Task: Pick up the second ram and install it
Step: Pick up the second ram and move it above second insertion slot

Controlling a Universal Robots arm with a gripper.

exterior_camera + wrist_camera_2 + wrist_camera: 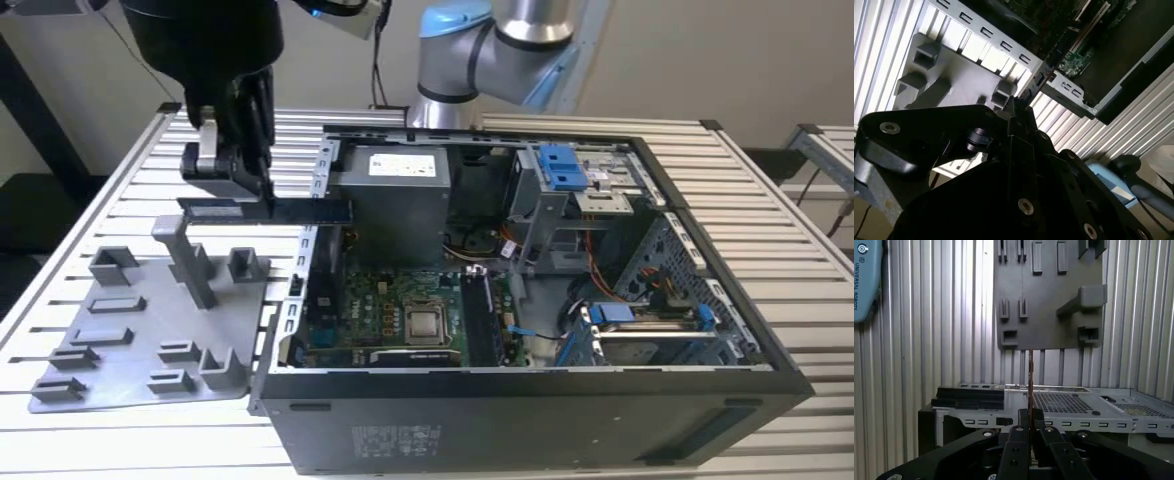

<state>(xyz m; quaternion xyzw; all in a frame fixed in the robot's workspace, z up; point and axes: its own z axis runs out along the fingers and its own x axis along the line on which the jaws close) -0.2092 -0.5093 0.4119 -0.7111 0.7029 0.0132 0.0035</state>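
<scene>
- End effector (254, 195) closed narrow on the second ram (300, 211), gripping near mid-length; stick held level on its long edge, probably so the contact edge meets a slot squarely
- Exterior view: stick hangs in the air at about 10 o'clock of the open computer case (534, 385), one end lapping over the case wall, above and apart from the holder plate (134, 330)
- First wrist view: stick (1030, 380) seen edge-on, a thin line running straight out from between the fingers (1015, 447)
- Stick: thin, flat, dark board; chips hard to make out from here
- Holder plate: matte grey plastic, upright blocks and shallow slots, at 8 o'clock of the case
- Case: black sheet metal, side panel off, green motherboard (387, 310) lying flat inside, which leaves it reachable from above
- Table (107, 200): pale ribbed metal slats
</scene>
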